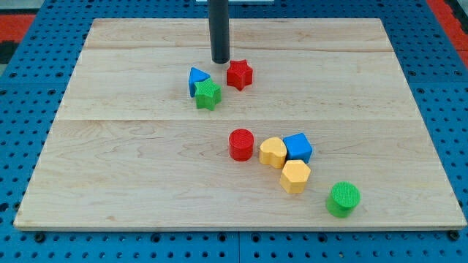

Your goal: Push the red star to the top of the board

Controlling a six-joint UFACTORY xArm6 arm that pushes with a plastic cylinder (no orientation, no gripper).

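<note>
The red star (239,74) lies on the wooden board (110,146), above the middle and a little toward the view's top. My tip (220,61) stands just to the star's upper left, close beside it; I cannot tell whether they touch. The dark rod rises from the tip out of the view's top. A blue triangular block (197,79) and a green star (208,95) sit touching each other just left of the red star, below the tip.
A red cylinder (240,145), a yellow heart-shaped block (273,153), a blue block (297,147) and a yellow hexagon (295,176) cluster lower right of centre. A green cylinder (343,199) sits near the bottom right.
</note>
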